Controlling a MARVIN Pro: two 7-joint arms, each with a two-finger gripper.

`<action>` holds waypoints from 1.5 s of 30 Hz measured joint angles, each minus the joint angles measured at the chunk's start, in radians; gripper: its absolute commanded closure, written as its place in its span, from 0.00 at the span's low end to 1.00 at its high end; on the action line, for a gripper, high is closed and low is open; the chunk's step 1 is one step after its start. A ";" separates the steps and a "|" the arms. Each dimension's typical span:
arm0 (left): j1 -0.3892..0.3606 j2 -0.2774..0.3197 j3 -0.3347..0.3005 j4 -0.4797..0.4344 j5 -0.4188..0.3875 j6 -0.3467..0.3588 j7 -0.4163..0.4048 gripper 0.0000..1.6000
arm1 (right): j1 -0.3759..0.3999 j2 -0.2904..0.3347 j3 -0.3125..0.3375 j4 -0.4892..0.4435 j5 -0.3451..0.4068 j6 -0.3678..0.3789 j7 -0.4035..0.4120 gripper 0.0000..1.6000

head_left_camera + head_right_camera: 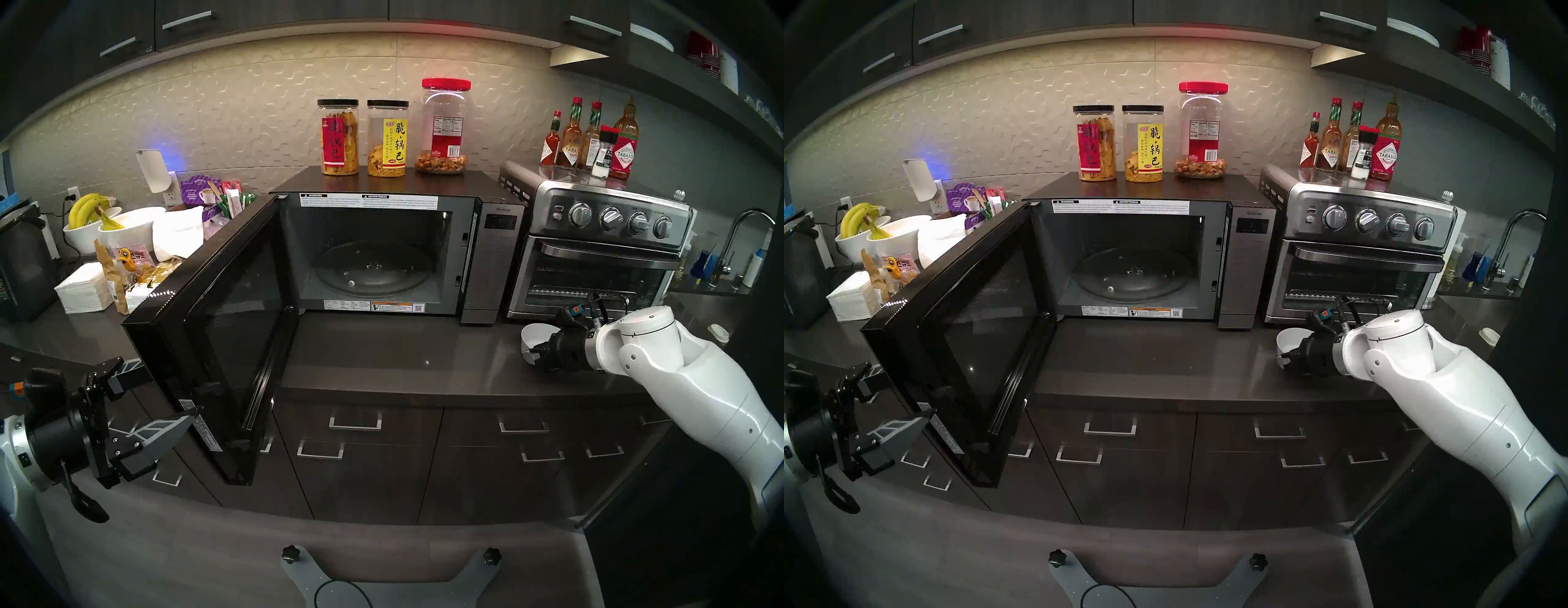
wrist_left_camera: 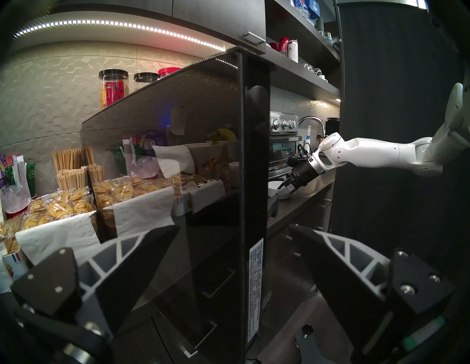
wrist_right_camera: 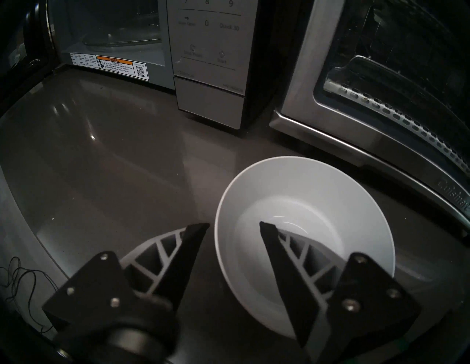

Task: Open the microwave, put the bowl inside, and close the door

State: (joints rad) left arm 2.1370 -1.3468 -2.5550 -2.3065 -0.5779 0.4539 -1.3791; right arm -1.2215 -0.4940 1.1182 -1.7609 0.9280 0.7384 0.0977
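The black microwave (image 1: 492, 263) stands open, its glass turntable (image 1: 373, 267) bare. Its door (image 1: 225, 322) is swung out to the left over the counter edge. My left gripper (image 1: 169, 388) is open, and in the left wrist view (image 2: 235, 228) its fingers straddle the door's free edge (image 2: 254, 152). The small white bowl (image 1: 535, 335) sits on the counter in front of the toaster oven. My right gripper (image 3: 234, 225) is open over the bowl's (image 3: 305, 193) left rim, with one finger (image 3: 277, 249) inside it and the other (image 3: 188, 249) outside.
A steel toaster oven (image 1: 602, 254) stands right of the microwave, close behind the bowl. Several jars (image 1: 386, 136) stand on the microwave and sauce bottles (image 1: 594, 140) on the oven. Banana bowls (image 1: 106, 220), snacks and napkins crowd the left counter. A faucet (image 1: 746, 229) is at far right.
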 measured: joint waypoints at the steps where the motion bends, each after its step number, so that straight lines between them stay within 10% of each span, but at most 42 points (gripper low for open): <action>1: 0.000 0.000 0.000 0.000 0.000 0.000 0.000 0.00 | 0.000 -0.001 0.000 0.000 -0.002 0.000 -0.001 0.40; 25: 0.000 0.000 0.000 0.000 0.000 0.000 0.000 0.00 | -0.003 -0.011 -0.003 -0.005 -0.028 0.006 -0.014 0.65; 30: 0.000 0.000 0.000 0.000 0.000 0.000 0.000 0.00 | -0.005 -0.007 -0.003 -0.008 -0.028 0.006 -0.011 1.00; 45: 0.000 0.000 0.000 0.000 0.000 0.000 0.000 0.00 | -0.027 0.016 0.002 -0.037 -0.036 -0.019 -0.013 1.00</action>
State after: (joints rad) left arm 2.1373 -1.3465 -2.5549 -2.3065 -0.5783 0.4538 -1.3790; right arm -1.2486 -0.4776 1.1206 -1.7980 0.8917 0.7195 0.0849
